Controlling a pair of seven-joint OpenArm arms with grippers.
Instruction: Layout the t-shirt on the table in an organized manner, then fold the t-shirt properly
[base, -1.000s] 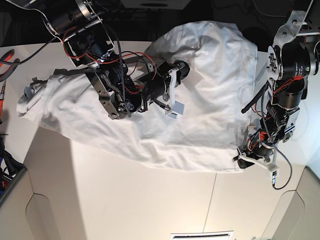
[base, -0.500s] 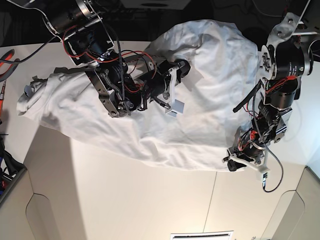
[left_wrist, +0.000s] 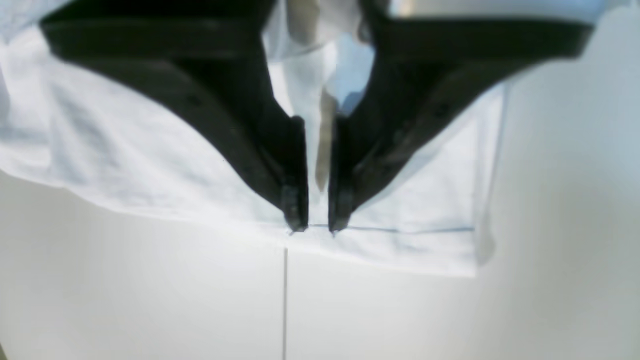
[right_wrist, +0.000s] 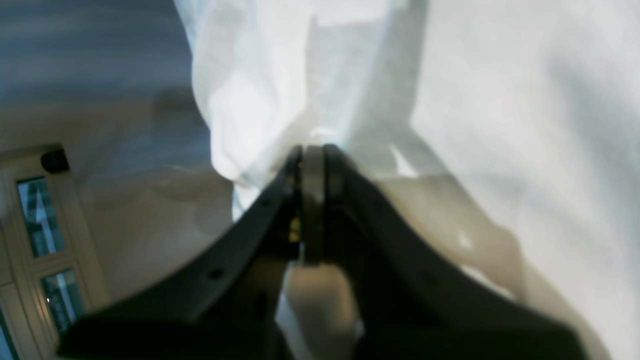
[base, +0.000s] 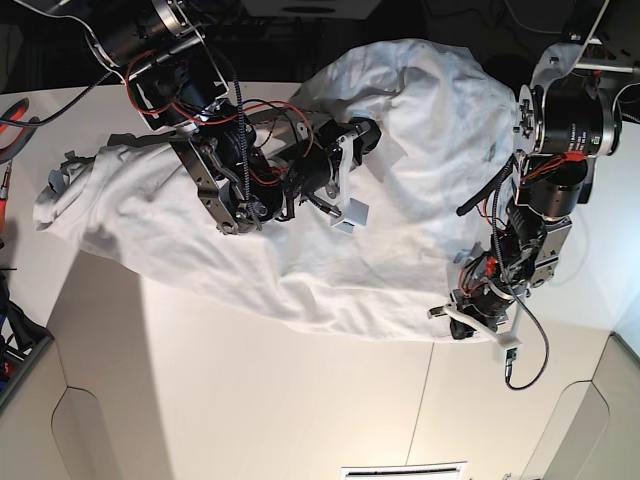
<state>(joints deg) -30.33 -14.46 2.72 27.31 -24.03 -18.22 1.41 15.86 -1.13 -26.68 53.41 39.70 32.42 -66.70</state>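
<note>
White wrinkled t-shirt (base: 400, 180), bunched across table (base: 250, 390)

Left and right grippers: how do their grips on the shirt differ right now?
The left gripper works at the t-shirt's hem corner, low against the table; its jaws are nearly closed with a slim gap, cloth between them. The right gripper has its jaws fully closed on a fold in the shirt's middle, lifted so cloth drapes from it. Only the right pinches white fabric.
</note>
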